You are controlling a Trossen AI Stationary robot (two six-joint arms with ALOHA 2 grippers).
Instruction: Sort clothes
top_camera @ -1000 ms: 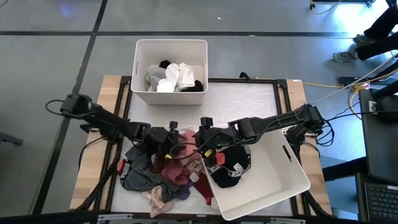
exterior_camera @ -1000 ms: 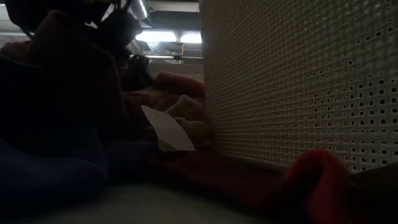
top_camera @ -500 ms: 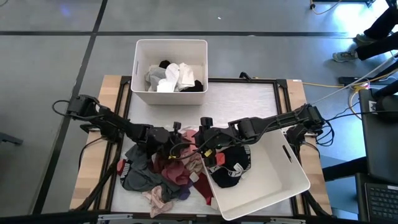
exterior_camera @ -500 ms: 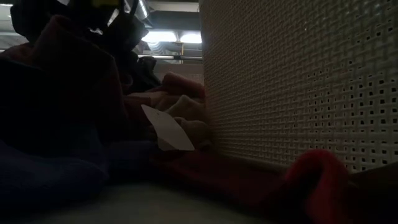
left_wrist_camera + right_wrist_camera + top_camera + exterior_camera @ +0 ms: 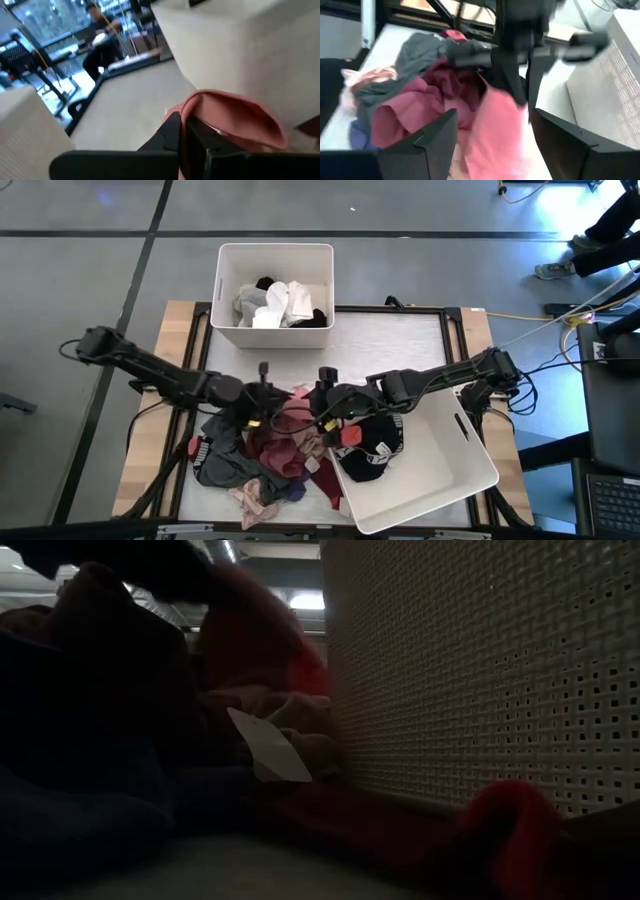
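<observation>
- Two white bins are on the table: one [image 5: 275,290] at the far edge holding white, grey and black garments [image 5: 280,304], and a tilted one [image 5: 440,470] at the near right with a black garment [image 5: 375,448] in it.
- The pile of clothes [image 5: 262,460] lies at the table's near centre, against the tilted bin's left wall; maroon, grey, pink, beige and purple pieces show.
- The left gripper [image 5: 262,398] is above the pile's far edge, clenched on a pink garment [image 5: 295,412]. In the left wrist view the pink cloth [image 5: 235,117] is pinched between the shut fingers [image 5: 172,132] and hangs from them.
- The right gripper [image 5: 322,400] is just beside the left one, over the pile's right end near the tilted bin's corner. Its jaws stand wide apart and hold nothing; in the right wrist view the fingers [image 5: 435,137] flank the hanging pink garment [image 5: 497,127] without touching it.
- The low view shows dark cloth, a white tag [image 5: 268,746] and the bin's mesh-patterned wall [image 5: 480,670].
</observation>
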